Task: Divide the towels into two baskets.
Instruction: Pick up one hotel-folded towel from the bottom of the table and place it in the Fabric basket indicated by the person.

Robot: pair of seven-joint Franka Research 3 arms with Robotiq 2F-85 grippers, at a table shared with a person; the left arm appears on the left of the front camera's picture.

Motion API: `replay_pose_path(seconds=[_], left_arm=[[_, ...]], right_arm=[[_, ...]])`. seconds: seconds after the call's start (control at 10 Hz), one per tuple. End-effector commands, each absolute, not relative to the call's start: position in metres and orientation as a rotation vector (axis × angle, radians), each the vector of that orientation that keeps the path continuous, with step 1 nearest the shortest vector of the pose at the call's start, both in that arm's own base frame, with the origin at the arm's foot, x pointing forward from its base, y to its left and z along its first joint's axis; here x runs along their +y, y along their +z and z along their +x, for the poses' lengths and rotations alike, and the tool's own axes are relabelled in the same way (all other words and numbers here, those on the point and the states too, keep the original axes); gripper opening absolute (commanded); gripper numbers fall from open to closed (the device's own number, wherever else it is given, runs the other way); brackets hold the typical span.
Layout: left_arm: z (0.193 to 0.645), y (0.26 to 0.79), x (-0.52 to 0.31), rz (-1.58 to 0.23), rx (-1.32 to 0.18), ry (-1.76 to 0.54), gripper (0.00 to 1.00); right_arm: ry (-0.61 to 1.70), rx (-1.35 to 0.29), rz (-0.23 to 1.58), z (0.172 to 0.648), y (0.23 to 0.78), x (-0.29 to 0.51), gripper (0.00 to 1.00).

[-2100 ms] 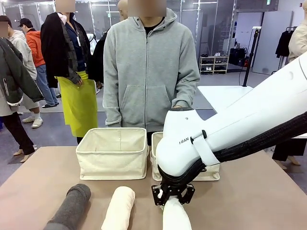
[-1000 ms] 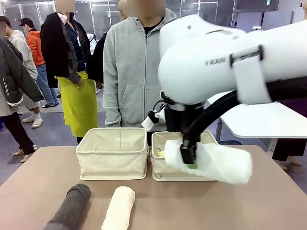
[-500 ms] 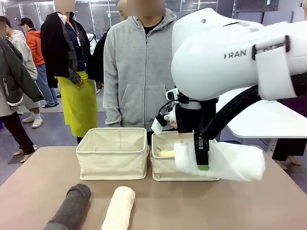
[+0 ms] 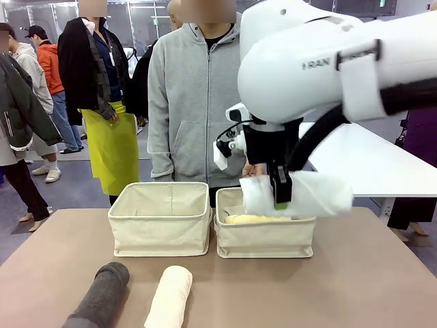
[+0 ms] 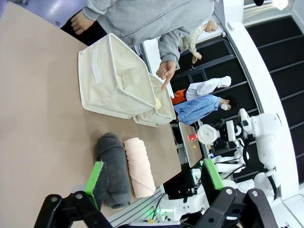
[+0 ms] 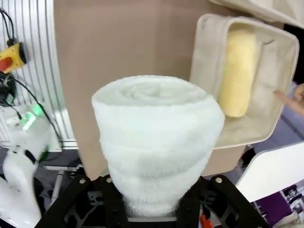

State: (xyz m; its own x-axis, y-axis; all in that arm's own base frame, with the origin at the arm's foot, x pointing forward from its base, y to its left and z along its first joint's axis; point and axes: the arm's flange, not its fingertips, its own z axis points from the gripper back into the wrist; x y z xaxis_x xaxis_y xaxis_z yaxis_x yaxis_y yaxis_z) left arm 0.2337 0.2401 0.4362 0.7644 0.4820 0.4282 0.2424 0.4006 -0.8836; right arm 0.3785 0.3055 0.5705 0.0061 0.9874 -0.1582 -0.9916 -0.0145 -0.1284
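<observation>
My right gripper [image 4: 280,193] is shut on the white towel [image 4: 311,195], which hangs level high over the table, still short of the right basket [image 4: 263,239]. A pale yellow towel [image 4: 256,219] lies inside that basket. In the right wrist view the white towel [image 6: 156,137] stands end-on, with the basket [image 6: 200,71] and the yellow towel [image 6: 240,71] beyond it. The left basket [image 4: 160,222] stands beside the right one. The dark grey towel [image 4: 102,294] and the cream towel [image 4: 169,295] lie at the table's front. My left gripper [image 5: 154,178] is open on the near side of the grey towel [image 5: 114,168] and the cream towel [image 5: 137,166].
A person in a grey hoodie [image 4: 205,102] stands at the far edge behind the baskets, one hand [image 5: 166,71] near the right basket's rim. Other people stand farther back at the left. Bare brown table [image 4: 355,287] lies to the right front.
My right arm lifted the white towel off the table's front and carried it up and away, so that it now hangs short of the right basket. The other towels have not moved.
</observation>
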Motion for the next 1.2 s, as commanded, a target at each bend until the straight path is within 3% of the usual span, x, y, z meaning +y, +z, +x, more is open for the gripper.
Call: replay_pose_path(seconds=[0.0,0.7,1.1], left_arm=[[0.232,0.437,0.242,-1.191,-0.741,0.157,1.00],[0.232,0.437,0.242,-1.191,-0.741,0.157,1.00],[0.232,0.437,0.242,-1.191,-0.741,0.157,1.00]], right_arm=[[1.646,0.076,-0.204,0.433,0.567,0.321,0.36],[1.777,0.059,-0.221,0.559,0.489,0.338,0.36],[1.764,0.162,-0.125,0.610,0.440,0.332,0.36]])
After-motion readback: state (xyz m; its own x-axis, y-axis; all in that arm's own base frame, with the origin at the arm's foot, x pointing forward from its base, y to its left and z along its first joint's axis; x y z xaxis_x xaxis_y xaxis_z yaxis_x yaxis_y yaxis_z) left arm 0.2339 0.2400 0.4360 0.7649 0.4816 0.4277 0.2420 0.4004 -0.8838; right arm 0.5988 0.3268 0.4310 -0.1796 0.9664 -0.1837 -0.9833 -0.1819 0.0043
